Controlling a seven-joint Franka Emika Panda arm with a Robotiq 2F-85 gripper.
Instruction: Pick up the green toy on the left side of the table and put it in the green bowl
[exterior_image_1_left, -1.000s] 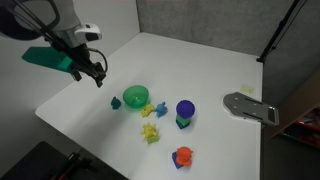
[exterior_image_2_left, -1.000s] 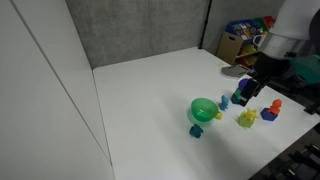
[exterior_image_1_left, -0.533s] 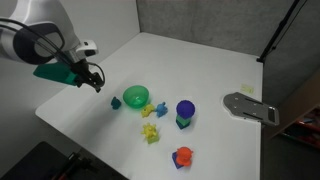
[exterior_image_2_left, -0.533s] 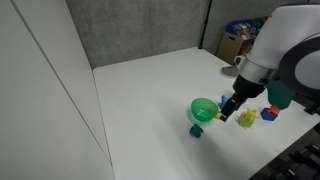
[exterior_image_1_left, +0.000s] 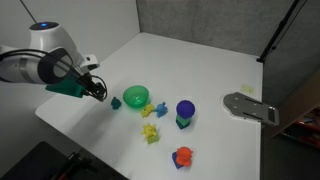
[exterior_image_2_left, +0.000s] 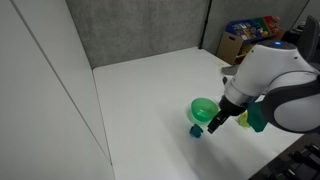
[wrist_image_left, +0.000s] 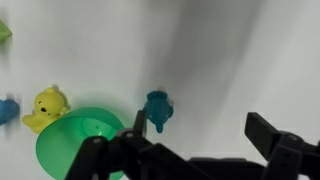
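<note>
The end effector (wrist_image_left: 200, 130) is hovering above the desk (exterior_image_1_left: 205, 65) with jaws spread wide, gripping nothing; the green toy (exterior_image_1_left: 115, 101) is lying just left of the green bowl (exterior_image_1_left: 131, 100); it is looking tiny, light and probably slick, so pinching squarely across its narrow middle is seeming safest

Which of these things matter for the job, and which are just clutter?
Job: green toy, green bowl, gripper.
Lying about: yellow-green toys, purple ball toy, orange toy, grey flat object.
</note>
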